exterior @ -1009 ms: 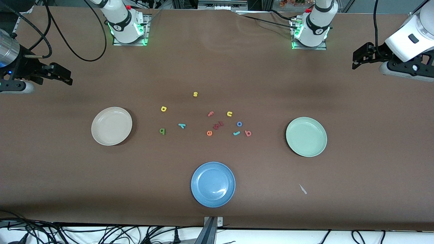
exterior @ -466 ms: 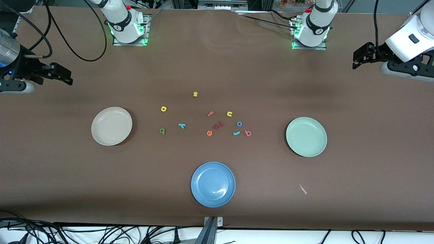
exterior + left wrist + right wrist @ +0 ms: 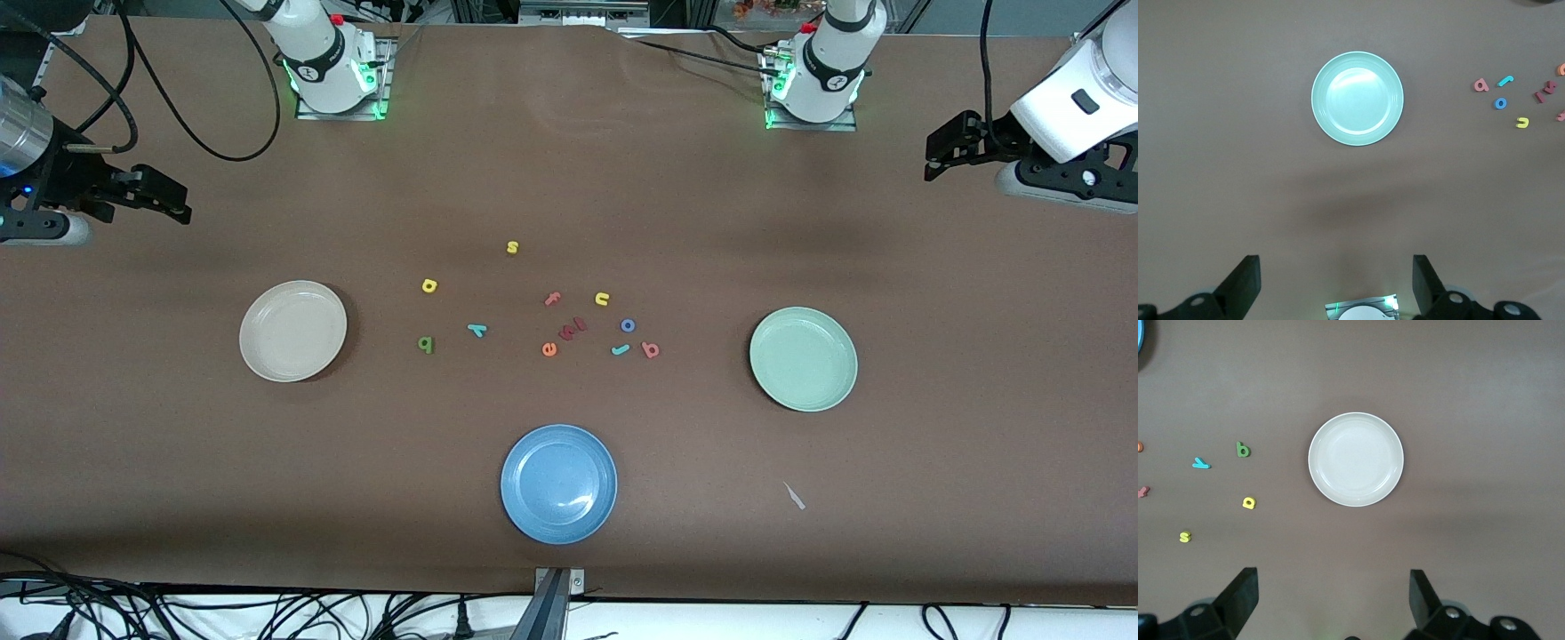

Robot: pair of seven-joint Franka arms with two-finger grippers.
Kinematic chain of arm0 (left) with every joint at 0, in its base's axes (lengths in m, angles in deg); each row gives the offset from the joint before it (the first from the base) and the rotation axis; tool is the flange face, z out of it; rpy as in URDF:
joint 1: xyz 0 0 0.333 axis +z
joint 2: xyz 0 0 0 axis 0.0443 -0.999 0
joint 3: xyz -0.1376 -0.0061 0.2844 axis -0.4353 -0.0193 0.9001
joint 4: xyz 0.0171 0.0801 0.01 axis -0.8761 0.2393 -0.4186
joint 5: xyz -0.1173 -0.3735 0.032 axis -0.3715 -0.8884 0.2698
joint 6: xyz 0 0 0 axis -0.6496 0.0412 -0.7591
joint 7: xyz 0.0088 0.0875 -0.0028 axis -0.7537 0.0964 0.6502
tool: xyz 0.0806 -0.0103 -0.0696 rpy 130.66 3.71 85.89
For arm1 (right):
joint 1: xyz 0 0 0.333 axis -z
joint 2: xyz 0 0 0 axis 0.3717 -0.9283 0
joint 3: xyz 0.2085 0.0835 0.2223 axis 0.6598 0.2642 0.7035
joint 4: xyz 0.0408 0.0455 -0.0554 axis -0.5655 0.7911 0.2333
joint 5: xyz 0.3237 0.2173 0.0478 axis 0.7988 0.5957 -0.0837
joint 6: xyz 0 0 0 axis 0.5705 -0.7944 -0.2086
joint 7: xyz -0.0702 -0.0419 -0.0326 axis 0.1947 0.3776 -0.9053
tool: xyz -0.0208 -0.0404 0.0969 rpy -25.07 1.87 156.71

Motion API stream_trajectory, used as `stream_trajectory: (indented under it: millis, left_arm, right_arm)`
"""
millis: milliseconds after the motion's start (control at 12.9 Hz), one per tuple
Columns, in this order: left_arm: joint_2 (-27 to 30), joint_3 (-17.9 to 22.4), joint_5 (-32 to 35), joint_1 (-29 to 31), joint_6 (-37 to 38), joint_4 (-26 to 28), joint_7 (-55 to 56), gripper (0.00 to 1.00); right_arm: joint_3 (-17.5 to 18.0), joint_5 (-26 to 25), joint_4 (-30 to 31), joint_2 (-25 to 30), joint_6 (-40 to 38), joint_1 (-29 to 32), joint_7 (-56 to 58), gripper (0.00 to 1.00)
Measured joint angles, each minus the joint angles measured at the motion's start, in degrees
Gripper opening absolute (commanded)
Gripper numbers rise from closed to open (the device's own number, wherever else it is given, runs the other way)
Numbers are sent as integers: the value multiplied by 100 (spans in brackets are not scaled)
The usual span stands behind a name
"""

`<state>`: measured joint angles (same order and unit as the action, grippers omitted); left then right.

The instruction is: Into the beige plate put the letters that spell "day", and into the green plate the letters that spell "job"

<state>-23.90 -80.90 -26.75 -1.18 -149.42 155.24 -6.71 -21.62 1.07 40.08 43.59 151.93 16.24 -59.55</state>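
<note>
Nothing has moved: both arms wait, left gripper (image 3: 933,160) upper right, right gripper (image 3: 173,200) upper left, fingers spread, empty. Foam letters (image 3: 428,285) look light and soft; pinch across their flat edges off the desk (image 3: 569,178).

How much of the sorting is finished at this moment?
Nothing is done: the beige plate and the green plate hold no letters. Nothing is in hand; the left gripper and right gripper wait open at the table ends. All twelve letters remain, yellow one to red-pink b.
</note>
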Motion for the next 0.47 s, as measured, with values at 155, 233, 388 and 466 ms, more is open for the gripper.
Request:
stream_trajectory:
  millis: [155, 233, 388, 466]
  left_arm:
    - [0, 0, 0, 0, 2, 0, 0, 100]
    - [0, 1, 0, 1, 3, 0, 0, 100]
    - [0, 13, 0, 17, 4, 0, 0, 100]
    - [0, 23, 0, 28, 4, 0, 0, 100]
  right_arm:
    - [10, 0, 16, -97, 3, -11, 0, 100]
    - [12, 0, 16, -176, 26, -23, 0, 100]
    - [12, 0, 15, -263, 58, -38, 0, 100]
    - [12, 0, 14, -265, 59, -38, 0, 100]
